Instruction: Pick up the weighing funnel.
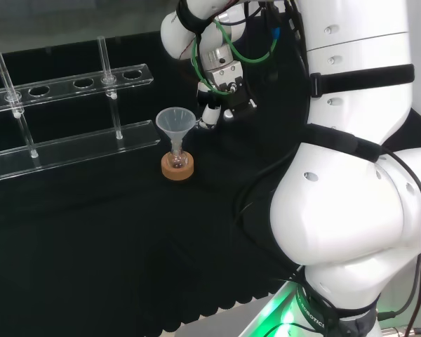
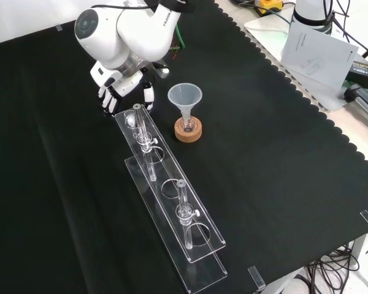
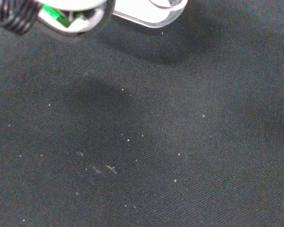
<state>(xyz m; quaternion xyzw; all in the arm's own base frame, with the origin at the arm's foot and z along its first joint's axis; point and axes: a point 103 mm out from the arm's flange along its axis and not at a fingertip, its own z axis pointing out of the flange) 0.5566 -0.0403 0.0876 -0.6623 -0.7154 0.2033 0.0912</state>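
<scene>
black cloth across the whole bench. white arm big at right of head view, reaching over to the far end of the rack.

clear plastic rack lengthwise down the middle of front view, w/ two thin tubes upright in it.

hand just beyond the rack's top end in front view, pointing down at the cloth. in head view, just right of the funnel, apart from it. cannot tell whether released, clenched or grasping sth.

funnel stands mouth up, stem in a small flask on a cork ring, right of the rack in front view. not the target.

smallest: clear rounded piece in wrist view, close beside a blurred part of the hand, w/ bare cloth and a soft shadow beyond. prob. the weighing funnel, but not sure. could also be a bit of other clear ware.

progress, as a judgement: if that piece is the weighing funnel and sits in the hand, then grasp made, only lift and clearance left. if not, then approach stage, w/ locating, closing and lifting all to come.
</scene>
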